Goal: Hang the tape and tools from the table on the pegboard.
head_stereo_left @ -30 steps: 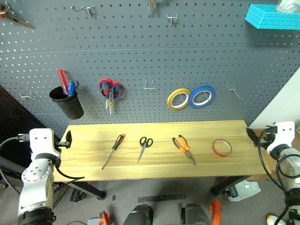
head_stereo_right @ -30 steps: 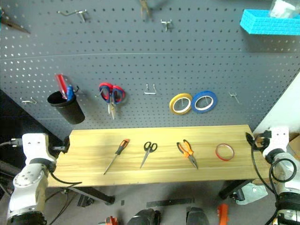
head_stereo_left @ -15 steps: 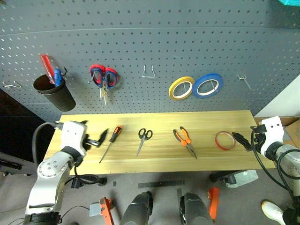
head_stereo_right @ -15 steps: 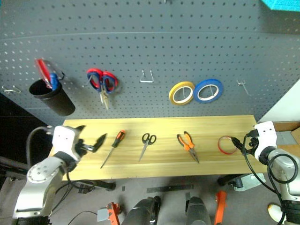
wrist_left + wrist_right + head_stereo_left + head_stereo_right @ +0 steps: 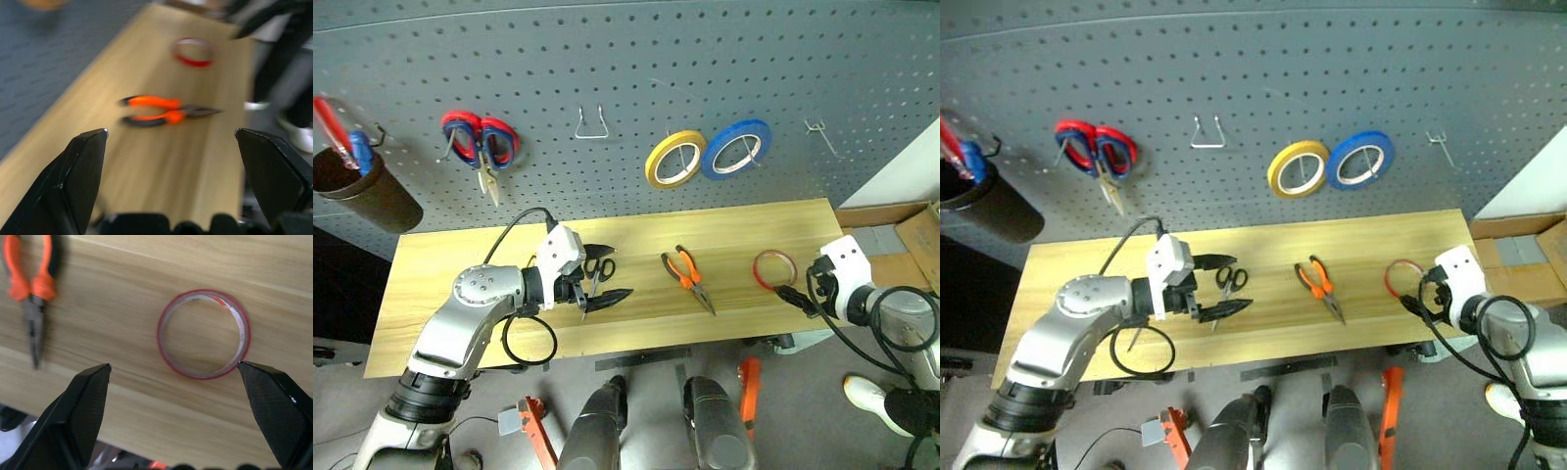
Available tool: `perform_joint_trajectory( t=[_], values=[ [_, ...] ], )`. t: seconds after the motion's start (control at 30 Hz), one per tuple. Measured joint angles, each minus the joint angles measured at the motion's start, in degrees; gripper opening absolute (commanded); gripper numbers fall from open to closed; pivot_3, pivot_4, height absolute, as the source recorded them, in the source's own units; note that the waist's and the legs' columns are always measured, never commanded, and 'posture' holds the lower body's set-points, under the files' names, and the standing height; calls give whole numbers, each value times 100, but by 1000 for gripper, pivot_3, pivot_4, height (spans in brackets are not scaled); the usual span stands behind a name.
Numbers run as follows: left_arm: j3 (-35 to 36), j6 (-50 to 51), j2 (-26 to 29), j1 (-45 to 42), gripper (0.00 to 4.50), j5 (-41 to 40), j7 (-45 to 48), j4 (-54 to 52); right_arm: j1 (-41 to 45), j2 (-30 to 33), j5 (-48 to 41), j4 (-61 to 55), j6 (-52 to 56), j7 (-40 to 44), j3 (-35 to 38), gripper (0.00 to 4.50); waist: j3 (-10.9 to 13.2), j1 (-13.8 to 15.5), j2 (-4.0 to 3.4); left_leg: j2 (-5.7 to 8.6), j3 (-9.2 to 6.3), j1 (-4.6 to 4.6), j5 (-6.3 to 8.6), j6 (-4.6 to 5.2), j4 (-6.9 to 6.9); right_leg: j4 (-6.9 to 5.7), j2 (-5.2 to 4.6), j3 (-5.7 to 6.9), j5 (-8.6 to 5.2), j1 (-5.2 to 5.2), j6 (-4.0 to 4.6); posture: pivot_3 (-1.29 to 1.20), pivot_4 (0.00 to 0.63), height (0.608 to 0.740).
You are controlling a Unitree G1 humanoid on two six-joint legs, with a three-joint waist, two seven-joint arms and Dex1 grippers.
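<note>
The red tape (image 5: 774,266) lies flat near the right end of the table (image 5: 450,264). My right gripper (image 5: 173,369) hovers at the table's front edge just in front of the ring, open, nothing between its fingers. The orange-and-black pliers (image 5: 685,277) lie mid-table. My left gripper (image 5: 610,273) points right, open and empty, over the black scissors (image 5: 598,267), whose handles show between its fingers. The left arm hides the screwdriver. The pegboard (image 5: 607,59) rises behind the table.
On the pegboard hang a yellow roll (image 5: 675,159), a blue roll (image 5: 736,149), red-and-blue scissors (image 5: 480,142) and a black cup (image 5: 357,186) holding a red and a blue tool. Bare hooks (image 5: 591,124) (image 5: 818,132) sit between and right of them. A cardboard box (image 5: 901,235) stands right of the table.
The camera has tilted down. My left gripper swung right across the table, from beside the screwdriver to over the black scissors. My right gripper moved left, closer to the red tape.
</note>
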State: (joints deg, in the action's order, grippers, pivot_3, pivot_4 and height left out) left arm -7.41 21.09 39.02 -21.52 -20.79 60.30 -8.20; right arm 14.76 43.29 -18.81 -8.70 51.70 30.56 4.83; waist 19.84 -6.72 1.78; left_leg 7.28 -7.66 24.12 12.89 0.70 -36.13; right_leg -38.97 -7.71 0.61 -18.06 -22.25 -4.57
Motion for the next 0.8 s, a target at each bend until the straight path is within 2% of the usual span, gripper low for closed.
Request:
perform_joint_trajectory(
  t=[0.3, 0.53, 0.8],
  values=[
    [-620, -834, -231, -539, 4472, 496, 770, 472, 996, -453, 856, 1525, -995, 175, -1091, 4500, 179, 8, 27, 4, 1, 29, 0, -4, -3, 2, -3, 4, 5, -27, -9, -245, 442, 740],
    [-644, -1263, -404, -540, 4472, 708, 773, 489, 1399, -639, 1213, 2454, -1475, 347, -1324, 4500, 183, -8, 26, 4, 15, 85, 0, -4, -24, -12, -2, -3, 14, -89, -16, -242, 431, 740],
    [-646, -1675, -446, -543, 4500, 913, 785, 698, 1755, -642, 1522, 3154, -1924, 686, -1477, 1830, 183, 4, 26, 2, 12, 86, 1, -4, -76, -15, 3, -3, 41, -82, -25, -233, 409, 740]
  ],
)
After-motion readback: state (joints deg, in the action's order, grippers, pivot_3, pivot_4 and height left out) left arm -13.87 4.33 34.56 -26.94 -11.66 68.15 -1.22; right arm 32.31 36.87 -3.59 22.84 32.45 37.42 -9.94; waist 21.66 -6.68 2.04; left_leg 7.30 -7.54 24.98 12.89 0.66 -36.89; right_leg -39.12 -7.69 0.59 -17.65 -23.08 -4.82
